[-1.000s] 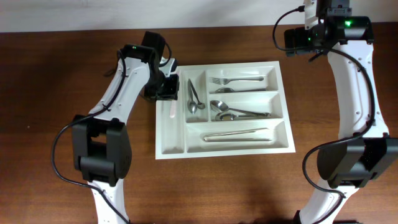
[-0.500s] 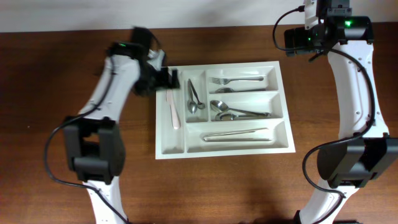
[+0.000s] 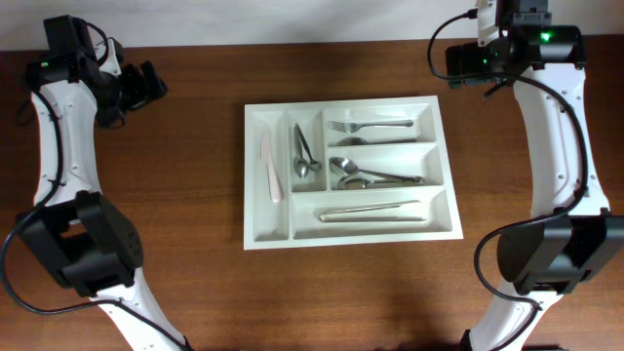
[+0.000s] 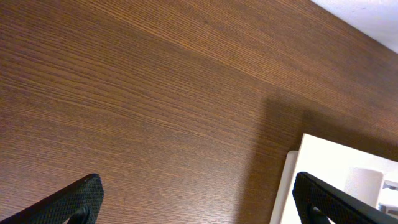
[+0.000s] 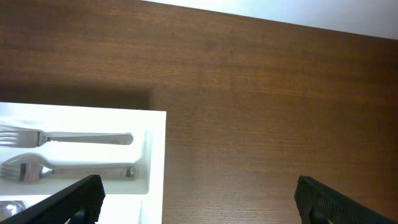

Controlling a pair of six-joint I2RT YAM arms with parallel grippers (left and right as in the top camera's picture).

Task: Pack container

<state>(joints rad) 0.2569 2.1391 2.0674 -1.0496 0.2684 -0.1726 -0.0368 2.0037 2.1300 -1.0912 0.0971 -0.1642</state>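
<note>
Okay, container (image 3: 250, 185) sits flat at mid worktop (image 3: 195, 283), slightly nearer the far edge, long side parallel to it. All five compartments are filled:
- pale knife (image 3: 270, 168) in the leftmost narrow slot
- small spoons (image 3: 304, 153) in the next narrow slot
- forks (image 3: 370, 127) in the far long slot
- heaped spoons (image 3: 366, 176) in the middle slot
- metal chopsticks (image 3: 370, 210) in the near slot

No loose cutlery shows on the worktop, so packing looks about finished.

Left claw (image 3: 146, 86) is near the far-left corner, well apart from the tray, jaws wide apart and holding nothing. Right claw (image 3: 456, 60) is at the far edge, just beyond the tray's far-right corner, jaws also apart and empty. Its wrist view shows the tray rim well below.

Risks, as I judge them:
- The tray looks light and nothing pins it. A low pass by the right claw could clip that corner rim and slide or tip the tray.
- The heaped spoons cross each other. A bump might send a handle over the divider.
- The pale knife lies slightly askew. A jolt may lean it on the wall.
- Another pick attempt with nothing left out could disturb sorted pieces.
</note>
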